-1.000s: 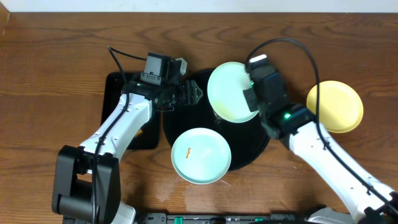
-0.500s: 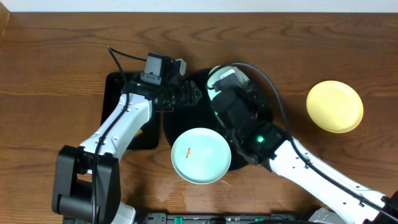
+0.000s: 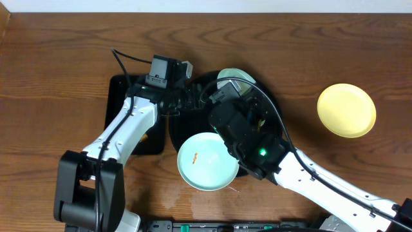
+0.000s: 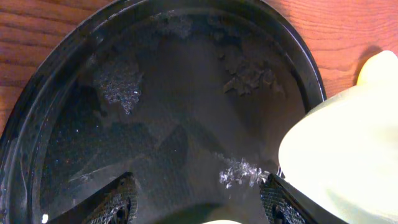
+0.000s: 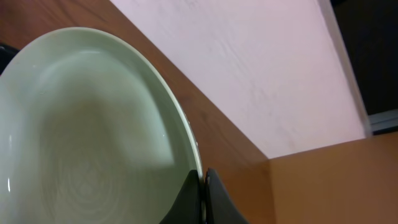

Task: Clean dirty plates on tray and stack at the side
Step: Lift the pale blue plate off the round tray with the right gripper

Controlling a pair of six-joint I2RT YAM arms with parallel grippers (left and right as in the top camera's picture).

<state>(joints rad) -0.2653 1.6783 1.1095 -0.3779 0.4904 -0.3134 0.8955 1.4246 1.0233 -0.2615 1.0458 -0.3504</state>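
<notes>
- My right claw (image 5: pixel 202 186) is clenched on the rim of a mint plate (image 5: pixel 93 137), tilted above the round tray (image 4: pixel 186 93).
- My left claw (image 4: pixel 199 202) hangs released over that tray.
- The smeared plate (image 3: pixel 207 161) sits at the tray's front edge, and the yellow plate (image 3: pixel 346 109) is way off right.

My white-shelled left arm (image 3: pixel 122 132) reaches up from the near left edge with its wrist turned rightward. My left gripper (image 4: pixel 198 200) hangs with its black jaws spread wide. My right arm (image 3: pixel 322 187) stretches diagonally from the near right, and my right gripper (image 5: pixel 200 190) pinches tight on the rim of a pale mint-blue round plate (image 5: pixel 81 137).
</notes>
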